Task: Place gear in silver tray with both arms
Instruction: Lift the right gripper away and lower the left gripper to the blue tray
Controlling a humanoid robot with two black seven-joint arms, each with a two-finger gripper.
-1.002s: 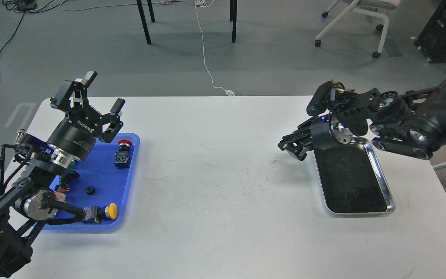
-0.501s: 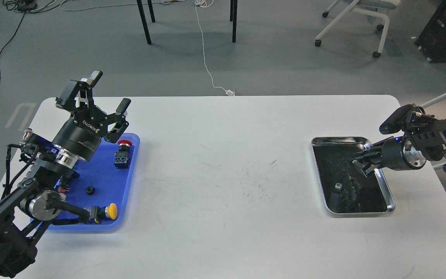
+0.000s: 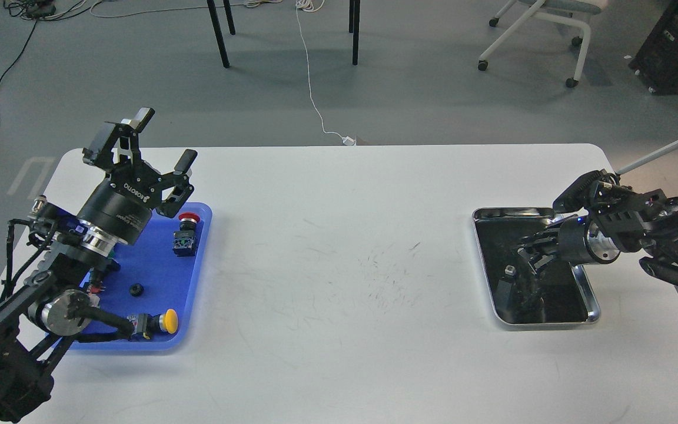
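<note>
The silver tray (image 3: 591, 294) lies at the table's right, its dark floor mirroring the arm above it. My right gripper (image 3: 528, 254) reaches in from the right and hangs low over the tray's middle. Its dark fingers blend with the floor, so I cannot tell how they stand. A small pale spot on the tray floor looks like a reflection. A small black gear (image 3: 135, 288) lies on the blue tray (image 3: 156, 268) at the left. My left gripper (image 3: 165, 139) is open and empty, raised above the blue tray's far end, well clear of the gear.
The blue tray also holds a red push button (image 3: 188, 219) on a dark block, a yellow push button (image 3: 169, 321) and parts hidden under my left arm. The white table (image 3: 339, 282) lies between the trays. Chair legs stand on the floor beyond.
My right arm swung from the silver tray's far left corner out to the right, then came back a little, lower over the tray's middle. My left gripper shifted slightly and stays open.
</note>
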